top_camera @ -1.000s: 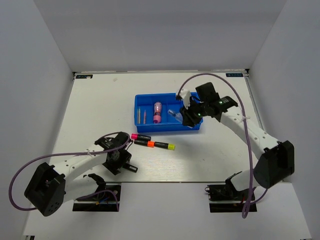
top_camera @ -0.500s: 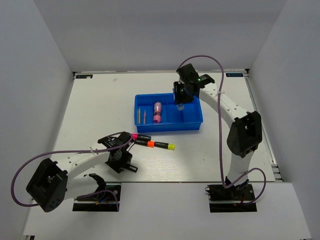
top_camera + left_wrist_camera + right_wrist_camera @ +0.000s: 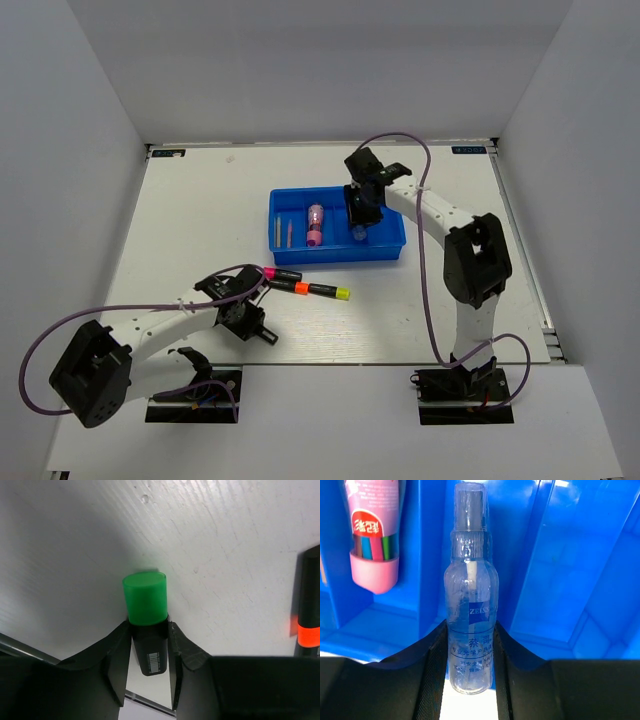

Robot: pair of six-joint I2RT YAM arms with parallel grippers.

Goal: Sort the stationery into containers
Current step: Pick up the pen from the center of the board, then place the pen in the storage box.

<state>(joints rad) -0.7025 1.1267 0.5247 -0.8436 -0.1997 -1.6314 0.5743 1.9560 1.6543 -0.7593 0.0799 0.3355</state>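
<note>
Tray (image 3: 335,254) lies mid-worktop (image 3: 200,210), between white walls. The right gripper (image 3: 360,222) hangs over its third compartment; the left gripper (image 3: 252,322) is well apart, nearer the bases, beside loose highlighters (image 3: 305,287).

Left wrist: this gripper is closed on a green highlighter (image 3: 146,605), cap pointing away from it.

Right wrist: this gripper is closed on a clear bottle (image 3: 470,595), its long axis along the compartment below, beside the pink-capped tube (image 3: 374,530).

White table (image 3: 200,200), plain walls (image 3: 300,70), seemingly grey.
</note>
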